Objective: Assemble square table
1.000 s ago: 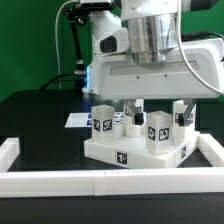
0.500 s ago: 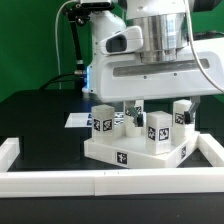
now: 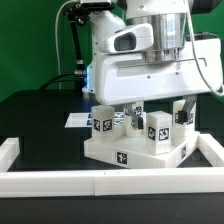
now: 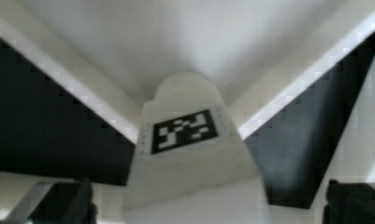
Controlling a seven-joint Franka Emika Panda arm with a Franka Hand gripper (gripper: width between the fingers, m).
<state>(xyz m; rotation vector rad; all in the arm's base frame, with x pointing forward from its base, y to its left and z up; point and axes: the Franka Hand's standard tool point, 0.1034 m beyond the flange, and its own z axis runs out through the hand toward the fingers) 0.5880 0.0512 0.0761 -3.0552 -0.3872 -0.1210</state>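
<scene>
The slab [image 3: 130, 155] lies on the black table [image 3: 40, 115] inside the white rails [image 3: 100, 182], with legs [image 3: 102, 122] standing on it. The gripper [image 3: 135, 108] hangs above, fingers open, holding nothing.

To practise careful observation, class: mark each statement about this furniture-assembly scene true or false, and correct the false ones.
1. The gripper is open and holds nothing. True.
2. All the legs lie flat on the black table beside the tabletop. False: the legs, such as the near leg, stand upright on the white square tabletop.
3. White border rails edge the work area. True.
4. The tabletop carries no tags. False: a black-and-white tag shows on its front edge.
5. The wrist view shows a tagged white leg between the fingers. True.
</scene>
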